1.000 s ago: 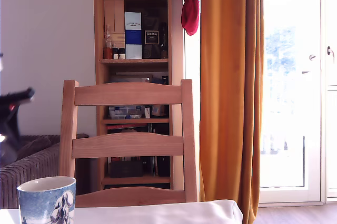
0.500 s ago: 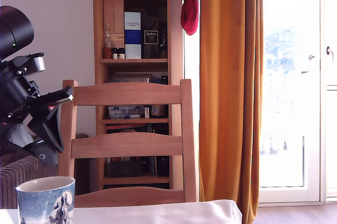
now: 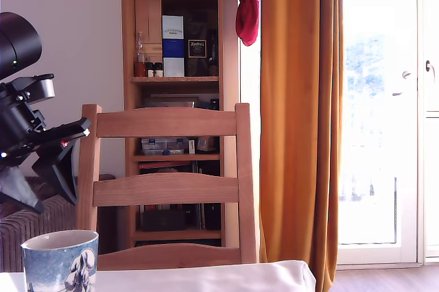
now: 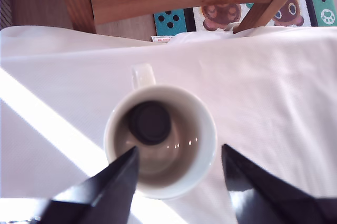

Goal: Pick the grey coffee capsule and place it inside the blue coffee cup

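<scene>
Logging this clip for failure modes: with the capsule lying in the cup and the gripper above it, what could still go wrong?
1. The open gripper hangs right over the blue coffee cup, fingers flanking its rim; a careless descent or sideways move could clip and tip it.
2. The cup sits on a loose white tablecloth, so a nudge might slide it.
3. The wooden chair stands close behind the arm's path, so a wide retreat might hit it.
</scene>
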